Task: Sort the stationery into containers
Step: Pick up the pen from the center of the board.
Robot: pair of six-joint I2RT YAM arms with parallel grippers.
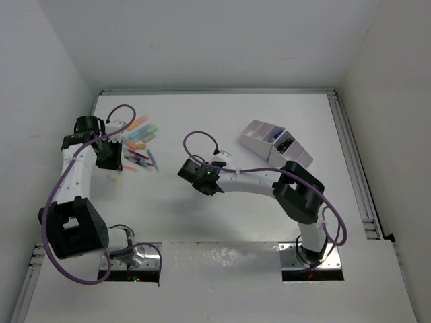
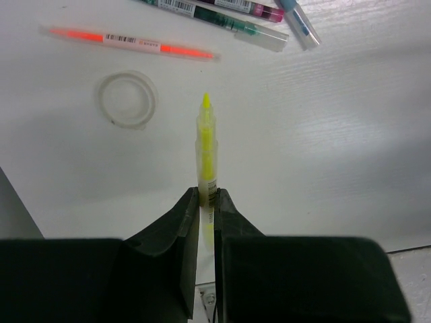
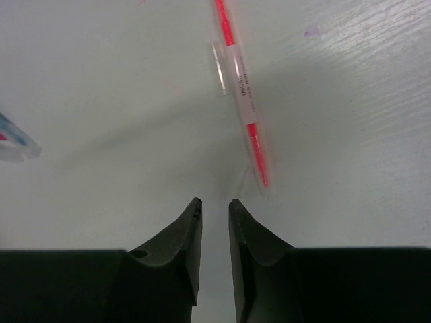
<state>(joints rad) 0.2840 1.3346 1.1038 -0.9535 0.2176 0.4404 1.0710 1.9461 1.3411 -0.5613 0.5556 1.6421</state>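
Robot lab test cell, bare white walls (image 1: 215, 40), white table (image 1: 202, 121), cabled left arm (image 1: 73, 178), right arm (image 1: 259, 180).

Markers (image 1: 138, 143) far left on table (image 1: 202, 121), organiser (image 1: 258, 139) far right, small items (image 1: 283, 141) seemingly inside it.

The left gripper (image 2: 207, 196) pinches a yellow highlighter (image 2: 207, 145) near the table's (image 1: 222, 128) left edge. The right gripper (image 3: 214, 203) hangs mid-table, jaws narrowly parted, empty.

yellow translucent highlighter marker (image 2: 207, 145): tip forward, rear pinched in left gripper (image 2: 207, 202) | thin red pen (image 2: 131, 42): lying flat | pastel markers (image 1: 139, 142): loose cluster, far left | white plastic compartment organiser (image 1: 254, 140): far right, blue-capped piece (image 1: 277, 135) inside
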